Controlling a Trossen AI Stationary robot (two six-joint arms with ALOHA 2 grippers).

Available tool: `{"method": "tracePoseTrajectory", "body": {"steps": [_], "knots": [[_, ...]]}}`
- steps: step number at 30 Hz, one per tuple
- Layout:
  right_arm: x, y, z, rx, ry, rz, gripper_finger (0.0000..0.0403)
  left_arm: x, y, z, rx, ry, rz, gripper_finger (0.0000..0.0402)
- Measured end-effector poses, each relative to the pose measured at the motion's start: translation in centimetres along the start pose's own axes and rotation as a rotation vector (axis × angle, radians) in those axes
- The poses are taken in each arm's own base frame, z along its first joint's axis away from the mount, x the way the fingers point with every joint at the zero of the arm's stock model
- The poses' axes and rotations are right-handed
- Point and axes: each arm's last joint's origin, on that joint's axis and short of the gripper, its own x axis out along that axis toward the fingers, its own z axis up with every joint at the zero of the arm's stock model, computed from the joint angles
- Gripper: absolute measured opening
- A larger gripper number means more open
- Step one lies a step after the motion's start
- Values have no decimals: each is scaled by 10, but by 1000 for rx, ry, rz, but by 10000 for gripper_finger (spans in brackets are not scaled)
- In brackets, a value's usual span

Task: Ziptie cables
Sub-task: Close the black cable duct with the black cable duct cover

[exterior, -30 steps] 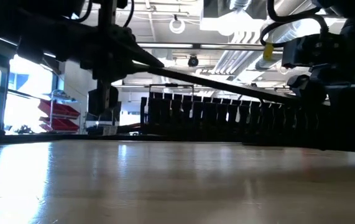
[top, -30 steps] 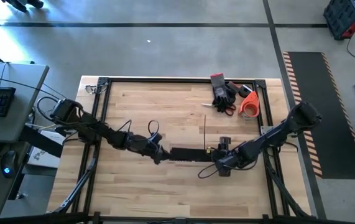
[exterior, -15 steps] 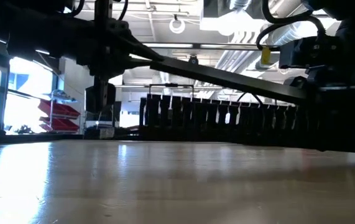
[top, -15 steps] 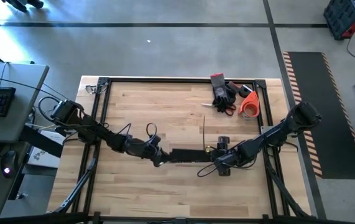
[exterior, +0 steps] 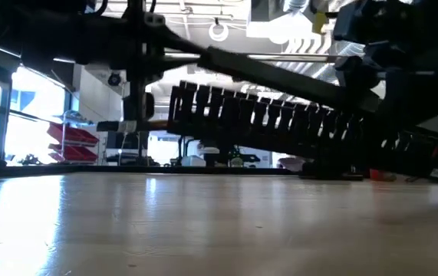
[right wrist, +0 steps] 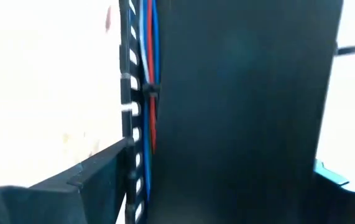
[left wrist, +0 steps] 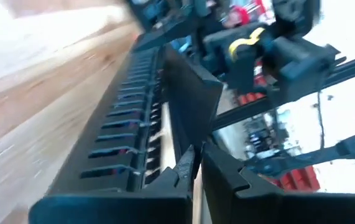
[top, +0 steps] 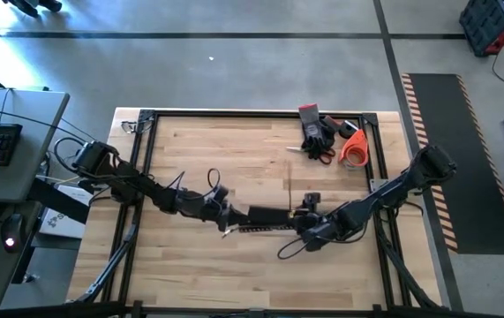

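The long black slotted bar (top: 265, 215) sits out over the middle of the wooden table (top: 234, 265), its long axis running across the table from one arm to the other, and from table height it hangs clear of the wood, tilted, with the end by the left arm higher (exterior: 280, 115). The cables (right wrist: 147, 68) run lengthwise inside that bar: thin blue, red and pale wires lying along its comb-like edge, seen best in the right wrist view; their ends also stick out of the bar's left end in the high and low views. The left gripper (top: 225, 218) is pinched tight on one end of a separate flat black cover strip, fingers (left wrist: 183, 171) nearly meeting around its edge. The right gripper (top: 306, 223) is at the bar's right end with its fingers (right wrist: 90, 174) spread wide either side of it; whether they press on it is hard to tell. Well away from the bar, near the table's far right corner, lie a black glove (top: 316, 131), red-handled scissors (top: 322, 154) and an orange tape roll (top: 353, 147).
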Motion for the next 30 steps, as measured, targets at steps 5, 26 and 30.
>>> {"method": "tracePoseTrajectory", "body": {"steps": [5,26,30], "knots": [[4,-1,3,14,-62,7,318,-1,-11,6,33,-77,-105,0],[-21,-9,37,4,-88,-47,318,0,3,6,155,-105,52,0],[-17,-11,37,19,-99,-49,318,0,4,8,187,-111,61,0]]}}
